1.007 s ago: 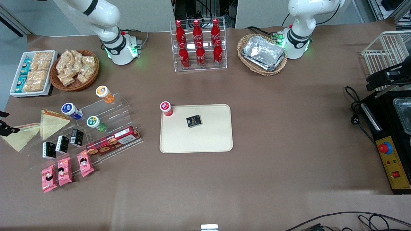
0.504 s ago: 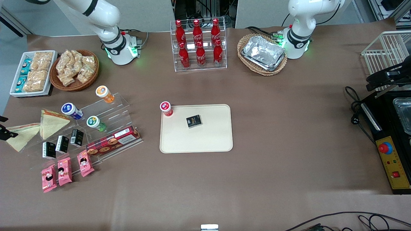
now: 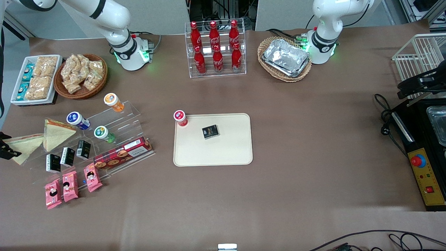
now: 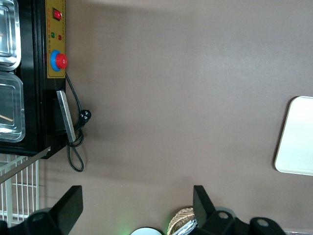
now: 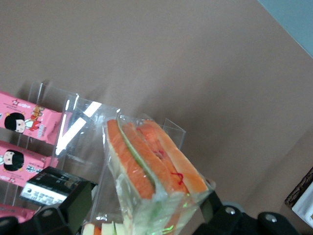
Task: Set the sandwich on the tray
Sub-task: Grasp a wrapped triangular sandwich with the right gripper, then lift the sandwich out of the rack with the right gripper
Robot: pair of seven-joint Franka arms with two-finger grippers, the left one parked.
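Gripper [image 3: 4, 149] sits at the working arm's end of the table, right at the frame edge in the front view, over the outer sandwich [image 3: 23, 146]. In the wrist view the sandwich [image 5: 154, 171] stands between the two fingers [image 5: 66, 208], filling edge facing the camera. Fingers apart, one on each side; can't tell if either pad touches the wrap. Not clamped as far as I can see.

A second sandwich [image 3: 55, 134] lies just beside it, nearer the tray [image 3: 216, 153]. Tray is well apart, mid-table, and already holds a red-capped bottle [image 3: 180, 118] at one corner and a small black box [image 3: 210, 131].

Risks:
- Clear wrap is slick and soft, so closing on loose film rather than bread could let the wedge slip out on lift.
- Squeezing too hard would crush the bread.
- Acrylic stand [image 5: 73, 127] is close to the fingers; a bad closing line could clip it or nudge the black boxes [image 3: 68, 156].
- The neighbouring sandwich could get dragged along.
- On the drop, the bottle could get knocked.

Hidden: most of the gripper is cut off in the front view; fingertips and the sandwich's base are out of sight in the wrist view.
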